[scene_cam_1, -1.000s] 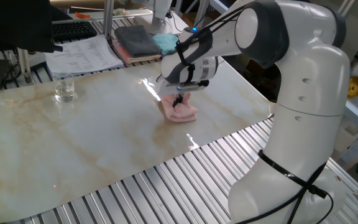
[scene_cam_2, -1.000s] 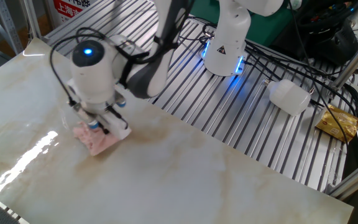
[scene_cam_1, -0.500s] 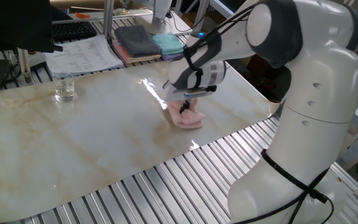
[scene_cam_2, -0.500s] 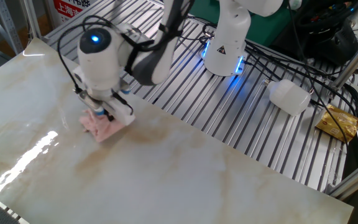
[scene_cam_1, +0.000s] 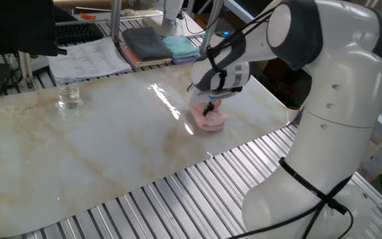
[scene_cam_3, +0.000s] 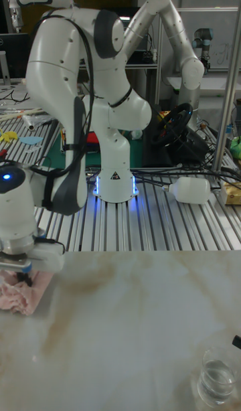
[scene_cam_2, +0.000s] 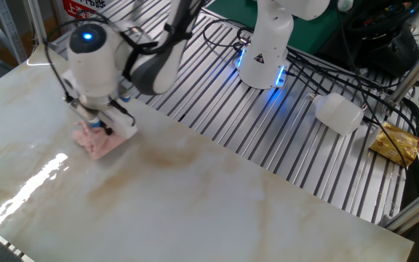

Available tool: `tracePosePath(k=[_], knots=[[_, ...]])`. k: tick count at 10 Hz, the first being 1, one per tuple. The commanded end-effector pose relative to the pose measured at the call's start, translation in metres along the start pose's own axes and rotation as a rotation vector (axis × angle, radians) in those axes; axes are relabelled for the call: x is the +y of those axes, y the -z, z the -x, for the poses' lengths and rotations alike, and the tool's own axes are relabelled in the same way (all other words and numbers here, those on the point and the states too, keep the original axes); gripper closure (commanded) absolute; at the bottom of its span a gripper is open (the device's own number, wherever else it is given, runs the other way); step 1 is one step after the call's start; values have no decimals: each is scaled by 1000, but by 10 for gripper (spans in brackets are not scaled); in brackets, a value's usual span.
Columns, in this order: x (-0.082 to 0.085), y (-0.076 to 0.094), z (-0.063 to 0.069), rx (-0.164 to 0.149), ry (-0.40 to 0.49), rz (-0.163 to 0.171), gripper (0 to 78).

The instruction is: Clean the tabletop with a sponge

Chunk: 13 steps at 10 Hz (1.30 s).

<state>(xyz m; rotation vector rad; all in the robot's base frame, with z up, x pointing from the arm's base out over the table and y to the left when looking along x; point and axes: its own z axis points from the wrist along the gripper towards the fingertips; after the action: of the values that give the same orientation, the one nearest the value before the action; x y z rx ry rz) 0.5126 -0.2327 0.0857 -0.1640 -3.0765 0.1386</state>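
While the gripper (scene_cam_1: pixel 210 106) pins the pink sponge (scene_cam_1: pixel 212 120) directly beneath it, fingers closed on its top, near the tabletop (scene_cam_1: pixel 98 143) edge, most unwiped marble lies toward the glass (scene_cam_1: pixel 68 94).

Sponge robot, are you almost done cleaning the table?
Not yet. The gripper is pressing the pink sponge on the tabletop, so wiping is under way. Brownish smears beside the sponge look unwiped, though they might be the marble's own veins.
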Motion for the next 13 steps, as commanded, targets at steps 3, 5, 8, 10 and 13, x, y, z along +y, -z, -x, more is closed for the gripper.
tracePosePath(k=[3, 5, 8, 10, 13], knots=[[-6, -1, 48, -58, 31, 0, 764], [19, -6, 51, -61, 6, 17, 764], [50, -4, 47, -56, -37, 33, 764], [73, 0, 40, -47, -65, 44, 764], [88, 11, 34, -34, -80, 47, 764]])
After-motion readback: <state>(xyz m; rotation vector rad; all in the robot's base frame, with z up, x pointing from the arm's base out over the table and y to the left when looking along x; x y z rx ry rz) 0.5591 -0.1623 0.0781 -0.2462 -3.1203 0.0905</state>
